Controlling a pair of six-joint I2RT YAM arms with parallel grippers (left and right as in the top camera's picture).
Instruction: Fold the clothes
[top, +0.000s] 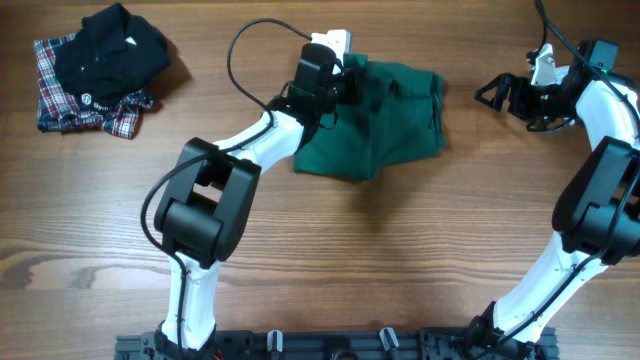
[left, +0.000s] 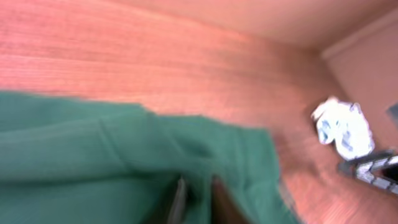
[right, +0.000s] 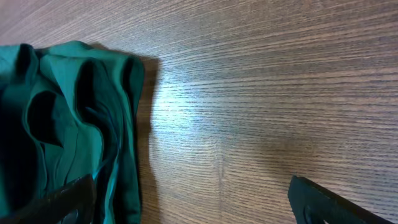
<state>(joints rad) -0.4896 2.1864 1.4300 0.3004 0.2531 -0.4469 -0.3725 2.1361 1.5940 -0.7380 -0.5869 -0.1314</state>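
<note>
A dark green garment (top: 385, 115) lies folded in a rough block at the back middle of the table. My left gripper (top: 347, 82) is at its back left edge. In the blurred left wrist view the two fingers (left: 198, 200) sit close together with the green cloth (left: 93, 155) pinched between them. My right gripper (top: 497, 93) is open and empty, on the bare wood to the right of the garment. In the right wrist view its fingertips (right: 193, 202) are wide apart, and the garment's layered right edge (right: 81, 118) shows at the left.
A pile of a black shirt (top: 110, 50) on a red and blue plaid shirt (top: 60, 95) lies at the back left corner. The right arm's white and black parts (left: 348, 134) show in the left wrist view.
</note>
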